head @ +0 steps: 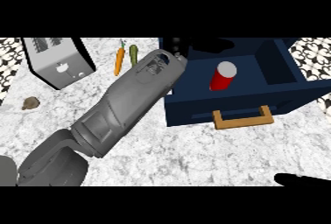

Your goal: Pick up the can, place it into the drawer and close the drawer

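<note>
The red can (223,76) with a white top stands upright inside the open navy drawer (194,109), a little left of its middle. The drawer's wooden handle (242,118) faces me at the front. My left forearm crosses the counter diagonally from the lower left. Its black left hand (205,44) lies over the drawer's back left corner, fingers stretched out, apart from the can and holding nothing. Only a strip of my right hand (302,180) shows at the lower right edge, resting open on the counter.
A silver toaster (58,61) stands at the back left. An orange carrot (119,61) and a green vegetable (133,54) lie beside it. A small brown lump (30,103) sits near the left edge. The marble counter (194,153) runs in front of the drawer.
</note>
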### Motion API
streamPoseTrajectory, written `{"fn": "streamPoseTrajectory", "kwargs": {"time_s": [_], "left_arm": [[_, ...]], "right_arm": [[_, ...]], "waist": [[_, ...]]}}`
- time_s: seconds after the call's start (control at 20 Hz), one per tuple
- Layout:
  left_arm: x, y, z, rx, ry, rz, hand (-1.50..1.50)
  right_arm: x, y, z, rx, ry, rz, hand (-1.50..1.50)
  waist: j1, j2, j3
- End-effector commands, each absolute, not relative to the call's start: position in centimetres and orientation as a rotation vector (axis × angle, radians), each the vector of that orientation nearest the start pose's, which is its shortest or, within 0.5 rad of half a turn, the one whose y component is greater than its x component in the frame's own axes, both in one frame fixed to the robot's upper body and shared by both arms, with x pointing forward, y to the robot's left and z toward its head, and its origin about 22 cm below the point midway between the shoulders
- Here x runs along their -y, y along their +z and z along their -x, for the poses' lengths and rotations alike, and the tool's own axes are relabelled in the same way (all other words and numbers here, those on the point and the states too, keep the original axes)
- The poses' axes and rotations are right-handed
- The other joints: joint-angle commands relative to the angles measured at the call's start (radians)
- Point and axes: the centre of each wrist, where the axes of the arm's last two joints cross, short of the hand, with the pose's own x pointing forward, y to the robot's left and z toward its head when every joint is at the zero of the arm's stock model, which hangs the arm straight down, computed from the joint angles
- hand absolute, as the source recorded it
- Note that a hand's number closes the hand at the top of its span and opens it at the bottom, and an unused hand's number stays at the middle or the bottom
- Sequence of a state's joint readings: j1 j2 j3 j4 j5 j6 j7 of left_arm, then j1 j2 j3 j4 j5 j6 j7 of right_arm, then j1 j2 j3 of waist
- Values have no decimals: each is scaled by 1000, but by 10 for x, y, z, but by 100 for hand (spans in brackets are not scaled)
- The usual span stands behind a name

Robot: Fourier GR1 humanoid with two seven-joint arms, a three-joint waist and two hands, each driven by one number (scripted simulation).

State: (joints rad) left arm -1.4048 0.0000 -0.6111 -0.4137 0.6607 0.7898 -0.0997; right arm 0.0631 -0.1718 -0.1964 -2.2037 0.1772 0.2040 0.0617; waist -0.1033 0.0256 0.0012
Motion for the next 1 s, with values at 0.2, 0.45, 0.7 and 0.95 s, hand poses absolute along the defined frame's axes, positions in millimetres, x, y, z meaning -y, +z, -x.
{"fn": "streamPoseTrajectory", "kwargs": {"time_s": [0.2,0.45,0.7,0.95], "left_arm": [[18,186,-424,1821,-33,-230,-150],[18,177,-421,1808,-47,-257,-150],[19,183,-421,1792,-61,-209,-150],[12,205,-426,1797,-32,-224,-150]], "right_arm": [[264,155,-183,1997,609,625,-150],[259,142,-207,1917,795,794,-150],[240,111,-232,1818,963,902,-150],[242,75,-248,1708,1023,1010,-150]], "waist": [[28,-8,-1],[54,-12,0],[102,-19,-1],[107,-23,0]]}}
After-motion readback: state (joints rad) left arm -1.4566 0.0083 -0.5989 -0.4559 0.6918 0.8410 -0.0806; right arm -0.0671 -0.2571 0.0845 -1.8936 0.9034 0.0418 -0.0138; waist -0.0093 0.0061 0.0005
